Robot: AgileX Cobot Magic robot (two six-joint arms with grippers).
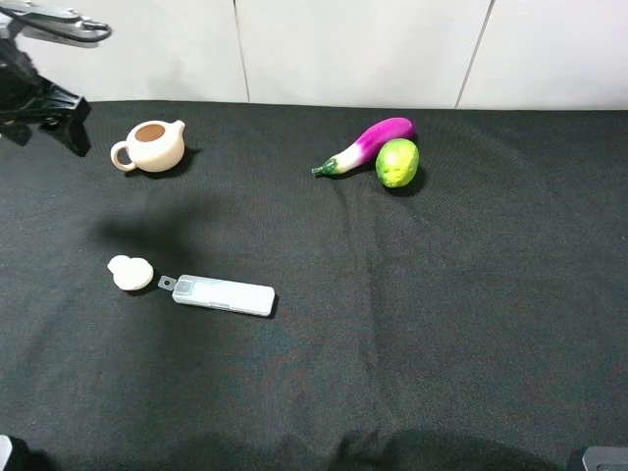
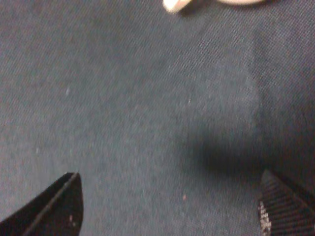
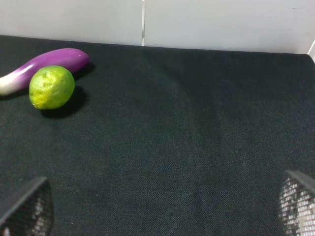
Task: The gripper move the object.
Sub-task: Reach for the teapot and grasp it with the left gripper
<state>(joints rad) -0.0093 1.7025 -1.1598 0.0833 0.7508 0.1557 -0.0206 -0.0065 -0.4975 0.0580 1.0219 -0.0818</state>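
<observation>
The teapot (image 1: 152, 145) stands upright and lidless on the black cloth (image 1: 412, 353), just ahead of the left gripper (image 2: 170, 204) and offset toward one finger's side, not between the jaws. Those jaws stand wide apart over bare cloth. The teapot's handle-to-spout line runs roughly across the approach, with the handle end closer to the claw. The right gripper (image 3: 162, 209), also spread and empty, is well apart from it and faces the eggplant (image 3: 47, 64) and lime (image 3: 51, 87), so the left arm is nearer. No label or writing is readable.
</observation>
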